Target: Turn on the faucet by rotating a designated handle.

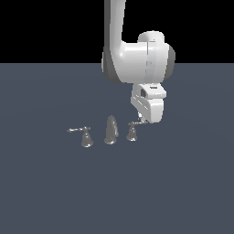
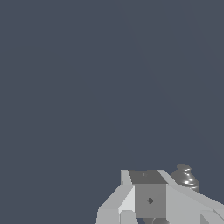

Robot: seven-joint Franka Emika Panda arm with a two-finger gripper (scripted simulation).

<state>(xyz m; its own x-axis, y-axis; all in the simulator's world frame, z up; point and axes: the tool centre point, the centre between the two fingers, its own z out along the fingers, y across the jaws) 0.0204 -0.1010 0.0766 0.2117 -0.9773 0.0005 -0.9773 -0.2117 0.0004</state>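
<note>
- Faucet [image 1: 109, 131] sits on the flat dark grey-blue floor [image 1: 45, 192], three separate shiny grey metal pieces in a row.
- Spout [image 1: 110, 130]: tall, tapered, curved, middle of the row, upright.
- Bigger handle [image 1: 85, 136]: at the exterior view's left of the spout, flared base, long thin lever pointing toward the exterior view's left. Well apart from the arm.
- Small handle [image 1: 132, 131]: at the exterior view's right of the spout, just beside it, small bell base, short thin lever lying across its top and running toward the exterior view's right.
- Arm [image 1: 132, 55]: white, comes down from the top of the exterior view, big rounded joint above the faucet, wrist block angled downward.
- Gripper [image 1: 142, 121]: low, right at the outer end of the small handle's lever. Looks touching or nearly touching the lever tip; can't tell which, too small.
- Opening of the gripper: can't tell. Fingers are hidden behind the hand body in the exterior view; no clear grasp on anything visible.
- Wrist view: mostly bare floor. Gripper [image 2: 148, 199] shows as pale grey blocky shapes at the picture edge, with a shiny rounded metal piece [image 2: 186, 177] peeking out just behind it, likely the small handle's base. Finger gap not readable here either.
</note>
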